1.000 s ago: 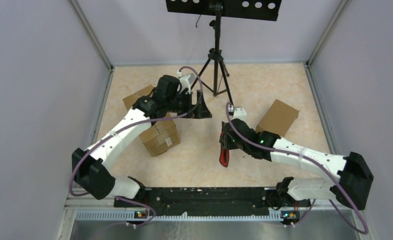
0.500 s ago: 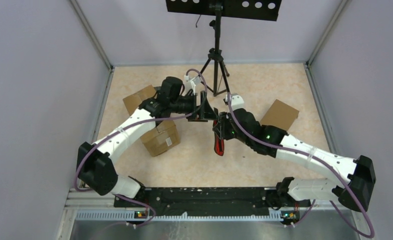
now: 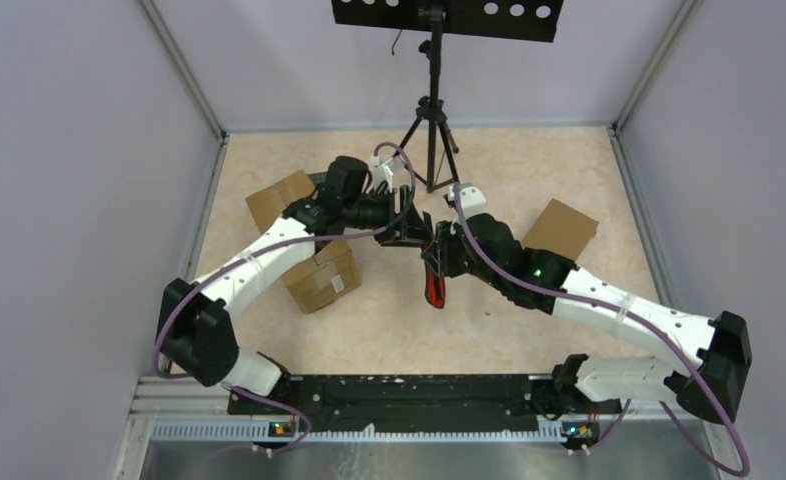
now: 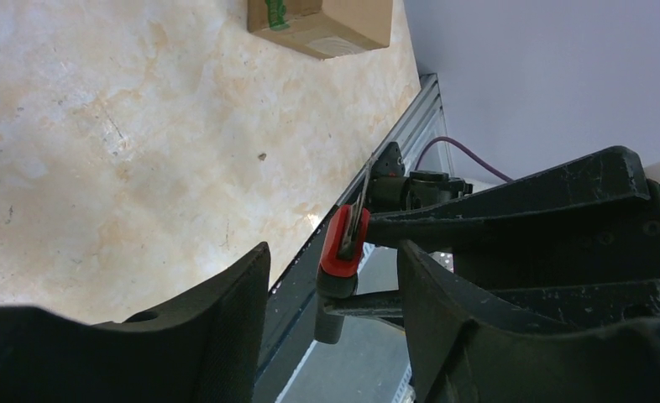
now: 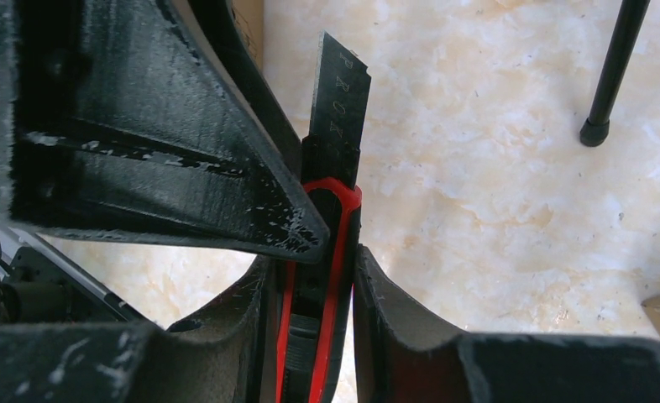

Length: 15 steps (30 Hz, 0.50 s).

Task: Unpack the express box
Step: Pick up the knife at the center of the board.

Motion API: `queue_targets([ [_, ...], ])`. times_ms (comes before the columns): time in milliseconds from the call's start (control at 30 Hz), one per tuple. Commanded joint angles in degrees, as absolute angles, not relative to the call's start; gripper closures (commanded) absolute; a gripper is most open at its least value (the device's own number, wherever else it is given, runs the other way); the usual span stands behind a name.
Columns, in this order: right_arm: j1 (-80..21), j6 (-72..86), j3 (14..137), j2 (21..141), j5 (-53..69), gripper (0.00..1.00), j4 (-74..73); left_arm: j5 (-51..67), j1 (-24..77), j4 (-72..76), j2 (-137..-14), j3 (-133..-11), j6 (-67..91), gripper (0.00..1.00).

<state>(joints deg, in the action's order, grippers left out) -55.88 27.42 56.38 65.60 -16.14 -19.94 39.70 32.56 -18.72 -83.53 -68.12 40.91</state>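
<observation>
Right claw [image 3: 437,256] brought knife [image 3: 432,291] between left claw [image 3: 417,232] fingers, blade pointing far.

From above, the left arm [image 3: 259,262] covers where the nearer box [image 3: 321,283] meets the farther box [image 3: 274,197] by the table's left edge. The knife [image 3: 435,290] blade is lost where the left claw [image 3: 412,232] and right claw [image 3: 439,258] meet. The nearer box's label is too small to read.

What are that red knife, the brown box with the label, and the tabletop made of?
Knife: red and black handle, probably plastic; the blade is dull grey metal with stamped letters.
Brown box: matte cardboard, with a taped seam and a paper label.
Tabletop: slightly glossy beige marble pattern; could be stone or printed laminate.
</observation>
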Motion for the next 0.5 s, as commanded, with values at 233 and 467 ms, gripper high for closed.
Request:
queue_targets([
  [233, -56.62, 24.69, 60.50, 64.38, -14.98, 1.00, -16.69, 41.42, 32.42, -15.18, -86.05, -68.02, 43.21, 0.61],
  [467, -56.66, 24.72, 60.63, 64.75, -15.52, 1.00, -16.55, 42.69, 32.38, -12.24, -86.64, -68.15, 46.07, 1.00],
])
